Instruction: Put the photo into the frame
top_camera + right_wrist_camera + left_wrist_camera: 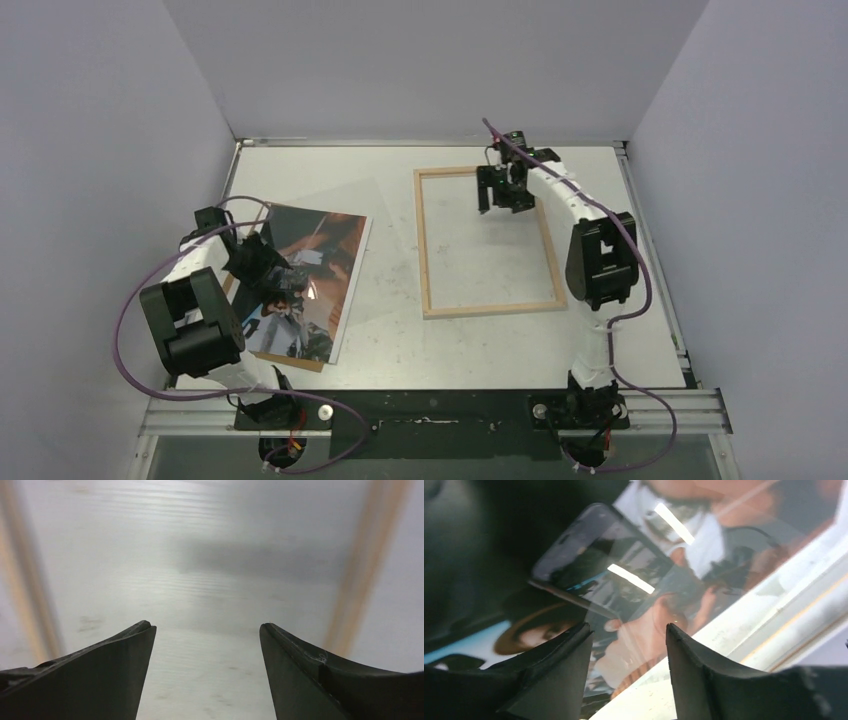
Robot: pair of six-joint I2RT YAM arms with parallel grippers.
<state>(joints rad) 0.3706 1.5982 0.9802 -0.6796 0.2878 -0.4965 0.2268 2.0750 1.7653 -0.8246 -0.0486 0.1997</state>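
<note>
Pale wood is what the frame [421, 240] shows, so it lies back-up, flat on the white table [400, 350], right of centre. The photo [320, 250] lies apart from it on the left, face up and turned at a slant. A brown backing board [300, 361] peeks out along its near edge. A faint clear sheet [385, 250] seems to reach out from under the photo towards the frame.

Only the overhead view gives this layout. It places the left gripper [272, 270] low over the middle of the photo, and the right gripper [503, 203] over the far part of the frame's opening. It does not show how wide either one stands.

The wrist cameras fill that in. The left wrist view shows the left gripper [626, 630] with its two dark fingers [569, 665] parted to a middling width. Nothing is between them, and the glossy photo [664, 545] sits close below, with ceiling lights mirrored in it and its white border running off to the right. I cannot tell whether the tips touch the print.

In the right wrist view the right gripper [206, 625] is spread wide and empty. The surface below it is blurred, with the frame's [362, 565] rails as soft tan streaks on either side. Its height above that surface cannot be judged.
</note>
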